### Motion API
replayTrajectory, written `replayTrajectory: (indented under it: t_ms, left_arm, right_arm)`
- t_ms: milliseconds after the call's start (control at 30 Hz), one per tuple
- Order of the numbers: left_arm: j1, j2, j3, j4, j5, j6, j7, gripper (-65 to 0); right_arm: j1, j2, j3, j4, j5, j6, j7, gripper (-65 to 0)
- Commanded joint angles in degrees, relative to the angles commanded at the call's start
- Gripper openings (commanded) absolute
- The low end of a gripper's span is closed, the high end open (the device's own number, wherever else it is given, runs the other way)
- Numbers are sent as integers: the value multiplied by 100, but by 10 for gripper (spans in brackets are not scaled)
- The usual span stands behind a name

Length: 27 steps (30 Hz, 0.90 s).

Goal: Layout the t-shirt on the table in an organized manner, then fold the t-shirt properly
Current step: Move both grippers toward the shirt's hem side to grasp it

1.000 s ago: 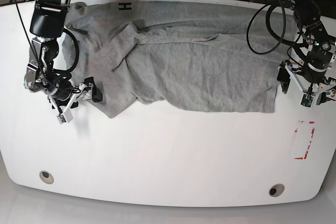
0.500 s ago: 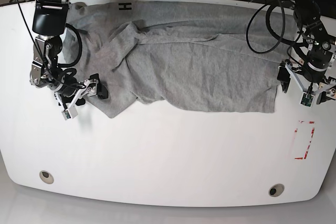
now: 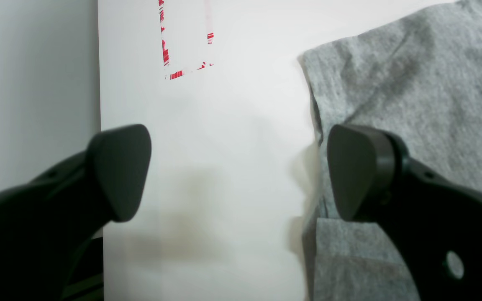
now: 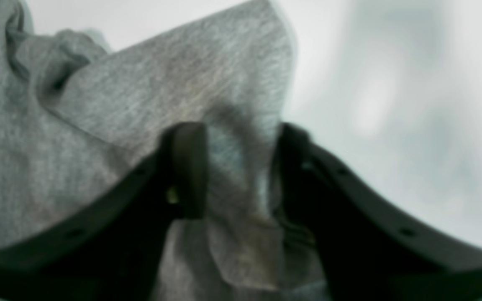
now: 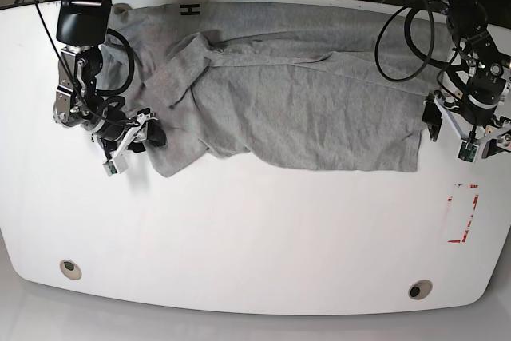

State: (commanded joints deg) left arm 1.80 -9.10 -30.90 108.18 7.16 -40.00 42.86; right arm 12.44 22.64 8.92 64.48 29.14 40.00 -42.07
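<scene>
T-shirt point(image 5: 295, 93) lies bunched across the far half of the table point(image 5: 255, 237), collar mark near the far edge, a folded lobe hanging toward my right side, hem running along the middle.

My right gripper point(image 5: 137, 135) sits at that lobe's outer edge. In the right wrist view my fingers point(image 4: 188, 167) are narrowed around a fold of grey cloth that stands between them, so I judge it pinched, though the view is blurry and I cannot tell how firm the grip is or how many layers I have.

My left gripper point(image 3: 237, 175) is spread wide and empty, hovering over bare white table just beside the shirt's corner; 1 finger point(image 3: 358, 175) overlaps the fabric edge, the other hangs near the table's side edge. The red dashed mark point(image 3: 182, 46) lies ahead of it, clear of the cloth.

Risks, as I judge them:
- Pinching 2 layers on the right would drag the whole lobe instead of opening it.
- A shallow pinch could slip out mid-pull and leave the sleeve folded under.
- With only 1 side held, pulling may slide the whole shirt rather than spread it.
- The collar side lies close to the far table edge, so pulling that way could tip cloth over.

Room: the near half of the table is open, with only 2 grommets point(image 5: 421, 289) close to the front edge. Little margin beyond either gripper sideways, so the free direction is toward the front.
</scene>
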Motion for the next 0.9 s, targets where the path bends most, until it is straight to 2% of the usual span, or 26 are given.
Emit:
replayTrajectory:
  t_ms: [67, 100, 233, 433, 567, 733, 900]
  left_arm:
    - [0, 0, 0, 0, 0, 0, 0, 0]
    - [0, 9, 0, 0, 0, 0, 0, 0]
    - [-18, 26, -9, -97, 0, 0, 26, 0]
    - [-466, 18, -97, -826, -26, 0, 527, 0]
    - [-791, 26, -343, -1433, -35, 0, 422, 0]
    - [-1073, 105, -334, -2048, -35, 0, 70, 0]
    - [-1451, 105, -316, -2690, -44, 0, 26, 0]
  right_arm:
    - [9, 0, 0, 0, 0, 0, 0, -592]
    - [18, 0, 0, 0, 0, 0, 0, -647]
    - [18, 0, 0, 0, 0, 0, 0, -647]
    - [18, 9, 0, 0, -9, 0, 0, -650]
    - [9, 9, 0, 0, -9, 0, 0, -650]
    - [0, 9, 0, 0, -9, 0, 0, -650]
    - [-9, 9, -9, 0, -9, 0, 0, -650]
